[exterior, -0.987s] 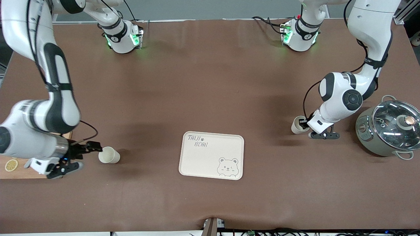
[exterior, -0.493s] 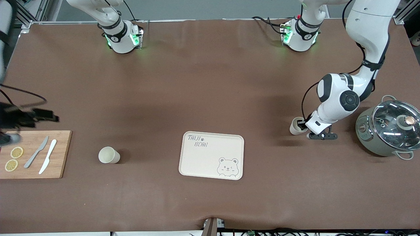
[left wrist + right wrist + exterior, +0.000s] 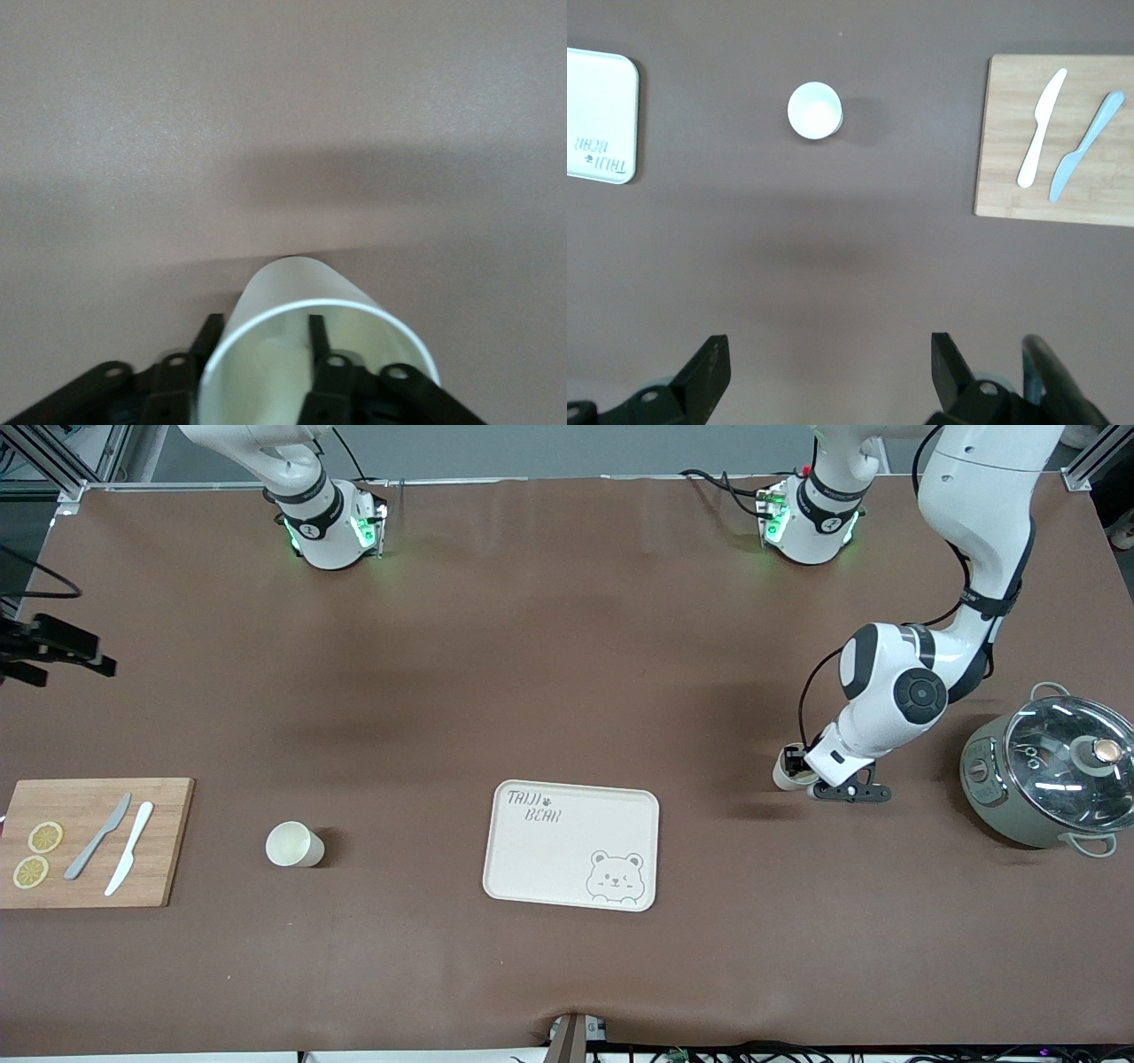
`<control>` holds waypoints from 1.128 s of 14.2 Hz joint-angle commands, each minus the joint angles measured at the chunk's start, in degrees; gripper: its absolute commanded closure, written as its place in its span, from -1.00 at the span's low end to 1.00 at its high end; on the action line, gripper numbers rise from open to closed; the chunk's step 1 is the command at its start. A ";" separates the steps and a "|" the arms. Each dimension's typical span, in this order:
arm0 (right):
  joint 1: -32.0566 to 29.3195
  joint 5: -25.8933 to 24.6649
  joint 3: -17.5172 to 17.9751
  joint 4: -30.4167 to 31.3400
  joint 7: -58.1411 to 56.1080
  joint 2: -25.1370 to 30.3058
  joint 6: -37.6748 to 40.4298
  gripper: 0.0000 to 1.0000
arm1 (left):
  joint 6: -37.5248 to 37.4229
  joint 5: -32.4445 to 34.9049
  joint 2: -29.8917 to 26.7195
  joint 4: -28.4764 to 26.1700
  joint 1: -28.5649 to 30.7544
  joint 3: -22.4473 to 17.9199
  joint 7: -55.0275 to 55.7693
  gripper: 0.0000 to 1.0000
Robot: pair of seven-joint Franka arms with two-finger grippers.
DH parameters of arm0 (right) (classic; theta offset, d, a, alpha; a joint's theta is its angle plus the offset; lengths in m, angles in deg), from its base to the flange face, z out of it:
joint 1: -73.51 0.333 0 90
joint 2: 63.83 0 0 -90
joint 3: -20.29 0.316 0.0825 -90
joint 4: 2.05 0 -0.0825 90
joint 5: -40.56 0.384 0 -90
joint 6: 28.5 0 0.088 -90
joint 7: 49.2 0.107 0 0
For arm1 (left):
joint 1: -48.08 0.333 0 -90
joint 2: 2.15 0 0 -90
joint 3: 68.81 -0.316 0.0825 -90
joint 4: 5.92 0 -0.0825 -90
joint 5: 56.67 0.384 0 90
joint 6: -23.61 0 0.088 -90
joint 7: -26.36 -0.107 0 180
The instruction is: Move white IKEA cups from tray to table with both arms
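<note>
One white cup [image 3: 292, 845] stands upright on the brown table between the cutting board and the tray; it also shows in the right wrist view [image 3: 815, 110]. My right gripper [image 3: 78, 652] is open and empty, high over the table at the right arm's end [image 3: 828, 354]. My left gripper [image 3: 803, 767] is opening around the wall of the second white cup [image 3: 785, 772], one finger inside it and one outside [image 3: 261, 335]. That cup [image 3: 306, 301] stands upright on the table between the tray and the pot.
A cream bear-printed tray [image 3: 532, 859] lies mid-table, its corner in the right wrist view [image 3: 598, 115]. A wooden cutting board [image 3: 168, 841] with two knives and lemon slices lies at the right arm's end [image 3: 1001, 142]. A glass-lidded pot [image 3: 1050, 771] stands at the left arm's end.
My right arm has swung up and away from the standing cup, leaving it in place. My left gripper has carried its cup a little toward the tray.
</note>
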 commanded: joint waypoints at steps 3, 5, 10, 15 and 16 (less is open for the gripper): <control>1.41 -4.26 0.38 2.52 2.90 3.30 -2.74 -1.00 | -0.22 -0.08 -0.76 0.11 0.32 -0.09 -0.17 -1.00; 2.64 -4.44 0.38 1.11 3.08 2.95 -2.74 -1.00 | -0.65 -0.08 -1.11 0.28 0.41 -0.18 -0.44 -1.00; 3.18 -5.23 0.29 0.40 3.17 1.63 -2.48 -1.00 | -14.08 0.18 -2.95 5.73 0.49 -0.44 -0.53 -1.00; 2.39 -6.38 0.12 -0.56 3.17 1.54 -2.83 -1.00 | -23.38 0.27 -4.45 13.26 0.49 -0.53 0.17 -1.00; 2.04 -6.38 -0.15 -0.65 3.17 1.63 -2.74 -1.00 | -26.99 0.27 -4.10 16.43 0.41 -0.53 0.35 -1.00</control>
